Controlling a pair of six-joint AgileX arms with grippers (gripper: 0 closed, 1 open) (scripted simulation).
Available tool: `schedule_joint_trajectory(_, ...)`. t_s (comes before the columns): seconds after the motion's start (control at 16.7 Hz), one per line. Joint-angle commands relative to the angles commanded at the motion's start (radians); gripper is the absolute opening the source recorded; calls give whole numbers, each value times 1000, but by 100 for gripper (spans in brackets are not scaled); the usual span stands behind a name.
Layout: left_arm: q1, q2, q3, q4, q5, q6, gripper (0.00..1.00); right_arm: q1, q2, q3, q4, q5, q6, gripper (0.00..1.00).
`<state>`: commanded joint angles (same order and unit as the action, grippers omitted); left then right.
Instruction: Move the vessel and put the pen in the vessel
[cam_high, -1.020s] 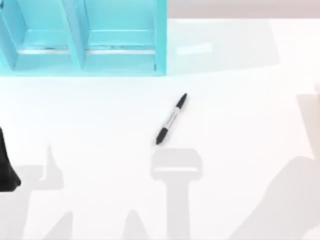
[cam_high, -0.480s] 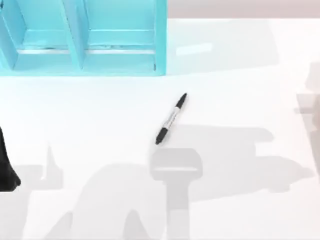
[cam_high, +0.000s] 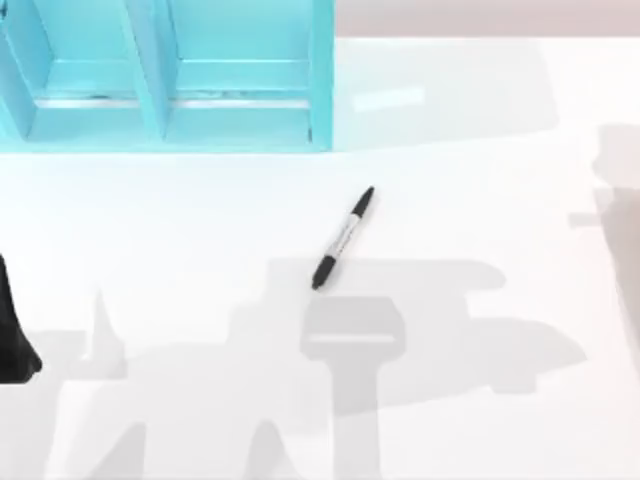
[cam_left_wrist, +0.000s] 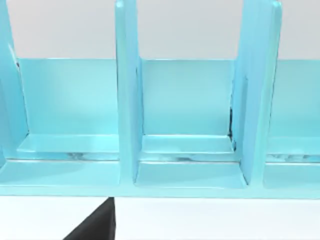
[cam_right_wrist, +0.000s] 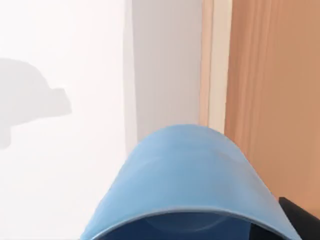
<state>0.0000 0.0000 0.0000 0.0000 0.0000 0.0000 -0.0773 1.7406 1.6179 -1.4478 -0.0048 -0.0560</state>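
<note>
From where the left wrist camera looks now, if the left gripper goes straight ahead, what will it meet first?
Probably the teal shelf, around its middle compartment and the dividers beside it. A strip of white table lies before it; how far is unclear.

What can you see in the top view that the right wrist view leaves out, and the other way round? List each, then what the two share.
Top view alone: the pen lying slantwise on the white table, the teal shelf at the far left corner, and a dark part of the left arm at the left edge.

Right wrist view alone: the blue cup seen close up, and a wood-coloured surface beyond the table's edge.

Shared: the white table with grey shadows across it.
</note>
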Motion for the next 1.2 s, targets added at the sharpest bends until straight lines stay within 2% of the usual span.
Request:
schedule_joint_trajectory(0.6, 0, 0, 0, 0, 0, 0, 100, 397, 81, -222, 371, -21, 392, 0)
schedule_joint_trajectory(0.96, 0, 0, 0, 0, 0, 0, 100, 407, 84, -234, 386, -26, 407, 0)
schedule_joint_trajectory(1.2, 0, 0, 0, 0, 0, 0, 100, 420, 114, -287, 479, -23, 418, 0)
